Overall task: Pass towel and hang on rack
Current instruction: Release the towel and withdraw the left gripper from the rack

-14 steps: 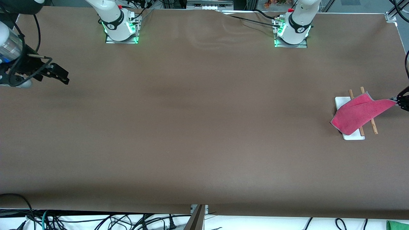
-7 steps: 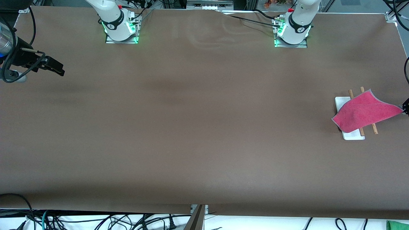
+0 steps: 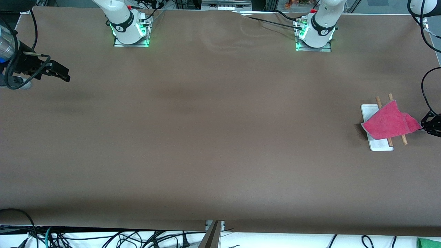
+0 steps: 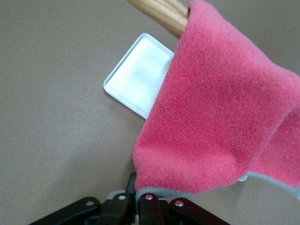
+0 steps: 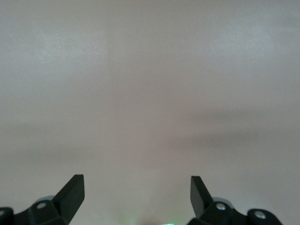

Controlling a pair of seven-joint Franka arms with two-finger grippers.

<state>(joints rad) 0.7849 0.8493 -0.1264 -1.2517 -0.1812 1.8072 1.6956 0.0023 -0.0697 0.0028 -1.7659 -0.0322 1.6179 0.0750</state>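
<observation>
My left claw (image 3: 424, 126) sits low at the left arm's end of the brown-covered desk (image 3: 220, 137), just beside the small rack (image 3: 369, 111) with its flat white rectangular base and two thin parallel brown wooden rods (image 3: 379, 102). The claw is pinched shut on one corner of the small soft pink-red towel with grey edging (image 3: 387, 122). In my left wrist view the grey hem of the towel (image 4: 220, 117) runs right down into the closed black fingers (image 4: 149, 202), with the white base (image 4: 138, 77) showing beside the cloth and the end of a wooden rod (image 4: 159, 11) poking out above it. The towel is draped across both rods with its pink face up. It covers their middle stretch, so the rod ends stick out on the side nearer the front camera and on the side nearer the bases. One corner hangs over the white base and the other stretches out to my left claw. My right claw (image 3: 65, 74) waits in the air over the right arm's end of the desk, well apart from the rack. Its two fingers (image 5: 72, 190) are spread wide with only bare desk between them.
</observation>
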